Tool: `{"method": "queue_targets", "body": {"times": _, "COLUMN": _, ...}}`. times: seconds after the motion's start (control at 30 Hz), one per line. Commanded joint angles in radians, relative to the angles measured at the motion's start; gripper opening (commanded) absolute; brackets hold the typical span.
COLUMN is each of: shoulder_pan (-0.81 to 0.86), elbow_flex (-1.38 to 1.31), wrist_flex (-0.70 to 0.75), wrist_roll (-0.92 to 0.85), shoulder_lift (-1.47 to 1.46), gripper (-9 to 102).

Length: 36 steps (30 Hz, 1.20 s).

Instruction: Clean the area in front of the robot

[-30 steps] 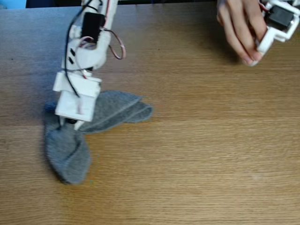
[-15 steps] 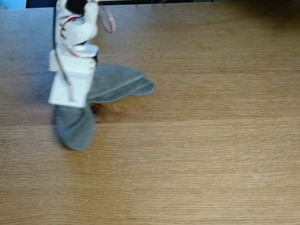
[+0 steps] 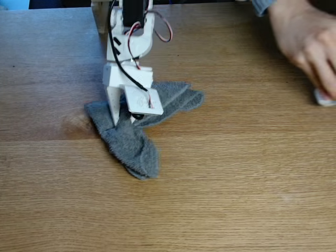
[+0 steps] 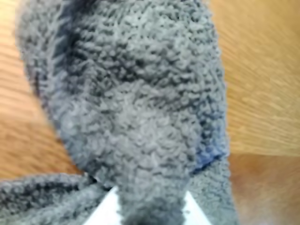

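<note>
The robot (image 3: pixel 128 47), a white arm with black servos and red and black wires, reaches down from the table's far edge in the fixed view. Its gripper (image 3: pixel 124 119) is shut on a grey terry cloth (image 3: pixel 134 147) that lies crumpled on the oak tabletop (image 3: pixel 226 173). One flap of the cloth spreads right toward (image 3: pixel 184 97) and another trails toward the camera. In the wrist view the cloth (image 4: pixel 140 103) hangs bunched between the white jaw tips of the gripper (image 4: pixel 150 213), with bare wood (image 4: pixel 262 70) to the right.
A person's hand (image 3: pixel 310 44) reaches in at the upper right, fingers on a small white object (image 3: pixel 325 97). A faint darker patch (image 3: pixel 76 123) marks the wood left of the cloth. A tiny dark knot (image 3: pixel 13 66) sits at the far left.
The arm has swung right and toward the camera, dragging the cloth with it. The cloth's lower flap has spread out again. A hand has come back in at the upper right.
</note>
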Motion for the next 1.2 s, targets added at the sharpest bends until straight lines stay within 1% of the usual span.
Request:
{"method": "queue_targets", "body": {"times": 0.0, "shoulder_pan": 0.127, "elbow_flex": -0.015, "wrist_flex": -0.170, "wrist_roll": -0.069, "shoulder_lift": -0.087, "gripper": 0}}
{"method": "queue_targets", "body": {"times": 0.07, "shoulder_pan": 0.184, "elbow_flex": -0.051, "wrist_flex": -0.169, "wrist_roll": -0.055, "shoulder_lift": -0.114, "gripper": 0}}
{"method": "queue_targets", "body": {"times": 0.13, "shoulder_pan": 0.236, "elbow_flex": -0.110, "wrist_flex": -0.104, "wrist_roll": -0.020, "shoulder_lift": -0.124, "gripper": 0}}
{"method": "queue_targets", "body": {"times": 0.27, "shoulder_pan": 0.310, "elbow_flex": -0.272, "wrist_flex": 0.112, "wrist_roll": 0.051, "shoulder_lift": -0.130, "gripper": 0}}
{"method": "queue_targets", "body": {"times": 0.37, "shoulder_pan": 0.351, "elbow_flex": -0.374, "wrist_flex": 0.314, "wrist_roll": 0.117, "shoulder_lift": -0.100, "gripper": 0}}
{"method": "queue_targets", "body": {"times": 0.47, "shoulder_pan": 0.357, "elbow_flex": -0.426, "wrist_flex": 0.514, "wrist_roll": 0.186, "shoulder_lift": -0.023, "gripper": 0}}
{"method": "queue_targets", "body": {"times": 0.57, "shoulder_pan": 0.316, "elbow_flex": -0.419, "wrist_flex": 0.591, "wrist_roll": 0.206, "shoulder_lift": 0.095, "gripper": 0}}
{"method": "queue_targets", "body": {"times": 0.73, "shoulder_pan": 0.213, "elbow_flex": -0.413, "wrist_flex": 0.663, "wrist_roll": 0.149, "shoulder_lift": 0.316, "gripper": 0}}
{"method": "queue_targets", "body": {"times": 0.83, "shoulder_pan": 0.195, "elbow_flex": -0.411, "wrist_flex": 0.724, "wrist_roll": 0.149, "shoulder_lift": 0.442, "gripper": 0}}
{"method": "queue_targets", "body": {"times": 0.93, "shoulder_pan": 0.253, "elbow_flex": -0.410, "wrist_flex": 0.831, "wrist_roll": 0.186, "shoulder_lift": 0.546, "gripper": 0}}
{"method": "queue_targets", "body": {"times": 1.03, "shoulder_pan": 0.347, "elbow_flex": -0.410, "wrist_flex": 1.005, "wrist_roll": 0.206, "shoulder_lift": 0.637, "gripper": 0}}
{"method": "queue_targets", "body": {"times": 1.17, "shoulder_pan": 0.483, "elbow_flex": -0.410, "wrist_flex": 1.258, "wrist_roll": 0.181, "shoulder_lift": 0.726, "gripper": 0}}
